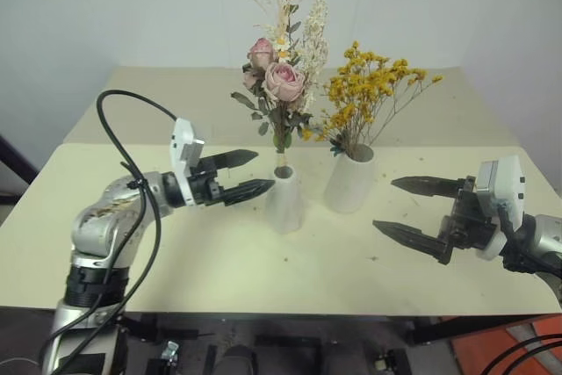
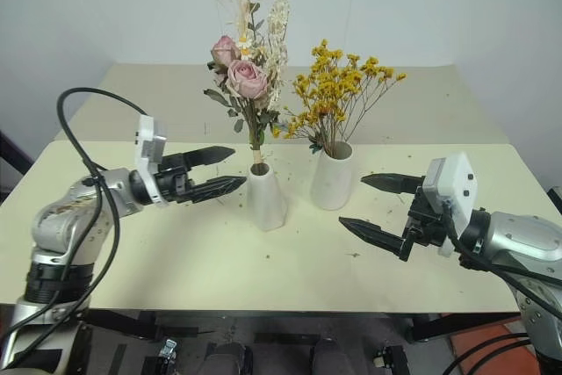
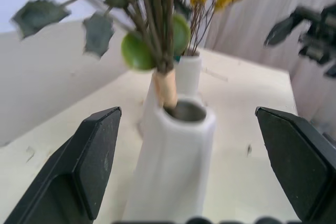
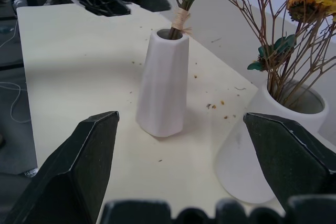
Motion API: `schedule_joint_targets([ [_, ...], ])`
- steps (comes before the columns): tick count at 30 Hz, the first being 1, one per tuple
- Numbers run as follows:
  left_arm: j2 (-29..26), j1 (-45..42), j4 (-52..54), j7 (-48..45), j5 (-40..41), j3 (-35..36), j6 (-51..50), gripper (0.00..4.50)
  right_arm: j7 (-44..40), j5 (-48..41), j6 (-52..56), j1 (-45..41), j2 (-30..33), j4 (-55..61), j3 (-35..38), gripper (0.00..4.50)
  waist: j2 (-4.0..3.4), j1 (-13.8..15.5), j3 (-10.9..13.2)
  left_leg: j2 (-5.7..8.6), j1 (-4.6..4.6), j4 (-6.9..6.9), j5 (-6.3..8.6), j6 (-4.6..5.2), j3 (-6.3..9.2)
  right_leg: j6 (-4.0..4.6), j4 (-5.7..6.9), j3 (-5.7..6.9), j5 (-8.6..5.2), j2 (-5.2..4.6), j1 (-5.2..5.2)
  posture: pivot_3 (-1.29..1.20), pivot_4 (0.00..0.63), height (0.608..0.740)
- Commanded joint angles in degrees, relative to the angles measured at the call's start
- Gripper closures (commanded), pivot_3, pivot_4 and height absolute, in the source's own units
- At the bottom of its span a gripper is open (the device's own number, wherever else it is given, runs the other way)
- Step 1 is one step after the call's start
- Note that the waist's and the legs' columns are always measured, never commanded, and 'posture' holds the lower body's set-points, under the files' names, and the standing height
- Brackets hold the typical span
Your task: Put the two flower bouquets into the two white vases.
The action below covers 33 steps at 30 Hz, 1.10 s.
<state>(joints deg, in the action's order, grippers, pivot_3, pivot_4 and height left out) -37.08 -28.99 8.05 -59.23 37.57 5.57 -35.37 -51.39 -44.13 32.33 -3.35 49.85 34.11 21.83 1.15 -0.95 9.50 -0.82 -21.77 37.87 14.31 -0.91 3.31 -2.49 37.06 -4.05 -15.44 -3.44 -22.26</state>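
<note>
The pink rose bouquet point(image 1: 279, 76) stands upright in the slimmer white vase point(image 1: 284, 199) at the table's middle. Right beside it, the yellow-orange spray point(image 1: 367, 90) stands in the wider white vase point(image 1: 351, 182). My left gripper point(image 1: 248, 174) hovers open just left of the slim vase, not touching it; the left wrist view shows that vase point(image 3: 170, 161) between the spread fingers point(image 3: 94, 156) with the tied stems in its mouth. My right gripper point(image 1: 413, 210) is open to the right of the wider vase, holding nothing. Both vases point(image 4: 163, 85) appear in the right wrist view.
The cream table point(image 1: 219, 278) carries small flower crumbs scattered around the vases. A second tabletop section point(image 1: 158, 94) lies behind, against a pale wall. A black cable point(image 1: 132, 164) loops over my left arm.
</note>
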Motion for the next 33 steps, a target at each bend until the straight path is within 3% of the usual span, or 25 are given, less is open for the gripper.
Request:
schedule_joint_targets([
  [1, -5.5, 0.6, -1.3, -6.1, -4.4, 0.2, 6.9, 0.04, -1.3, -1.1, -1.2, 0.8, 1.0, 0.0, 4.2, 0.0, 0.0, 0.0, 0.0, 0.0, 0.0, 0.0, 0.0, 0.0, 0.0, 0.0, -0.01, 0.0, 0.0, 0.0, 0.0, 0.0, 0.15, 0.74],
  [14, -12.2, 0.7, -7.3, -19.9, -4.7, 2.5, 14.2, 0.04, -3.9, -0.7, -0.1, 8.6, 2.2, -0.9, 12.1, 0.0, 0.0, 0.1, 0.0, -0.02, -0.01, -0.01, 0.01, 0.01, -0.03, 0.0, -0.02, 0.01, 0.0, 0.0, 0.01, 0.0, 0.15, 0.74],
  [33, -12.8, 0.8, -6.3, -21.0, -4.8, 2.3, 15.5, 0.04, -3.6, 0.3, -0.2, 13.3, 2.6, -2.2, 16.4, 0.0, 0.0, 0.1, 0.0, -0.04, 0.0, -0.01, 0.01, 0.01, -0.06, -0.01, -0.02, 0.0, -0.01, 0.01, 0.02, 0.0, 0.15, 0.74],
])
